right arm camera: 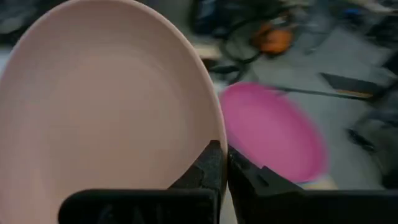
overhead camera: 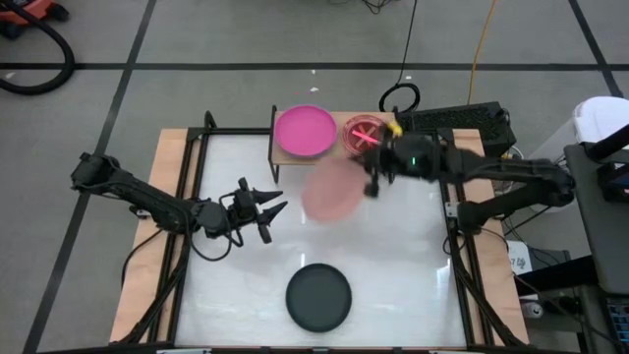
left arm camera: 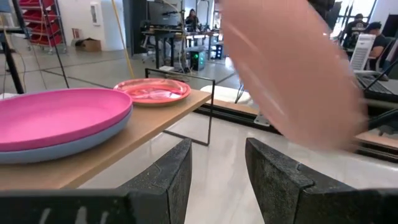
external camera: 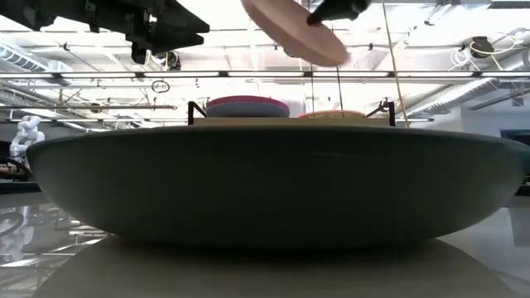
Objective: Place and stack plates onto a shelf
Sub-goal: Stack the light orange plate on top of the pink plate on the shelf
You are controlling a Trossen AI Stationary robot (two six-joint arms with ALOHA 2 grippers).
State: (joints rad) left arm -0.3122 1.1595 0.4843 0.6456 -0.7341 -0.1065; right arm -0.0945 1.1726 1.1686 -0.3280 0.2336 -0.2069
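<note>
The right gripper (overhead camera: pixel 372 184), fingers pinched on its rim, holds the salmon plate (overhead camera: pixel 331 191) tilted above the desk (overhead camera: pixel 393 285), centre frame, just below the shelf (overhead camera: pixel 285 155) bearing the magenta plate (overhead camera: pixel 305 130). The left gripper (overhead camera: pixel 270 213) hovers left of centre, fingers apart and empty. The black plate (overhead camera: pixel 318 297) lies lower centre.

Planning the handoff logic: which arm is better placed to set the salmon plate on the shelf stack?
Right. Its claw is shut on the salmon plate, held aloft beside the shelf and its magenta plate. The left claw is open, empty, farther off.
</note>
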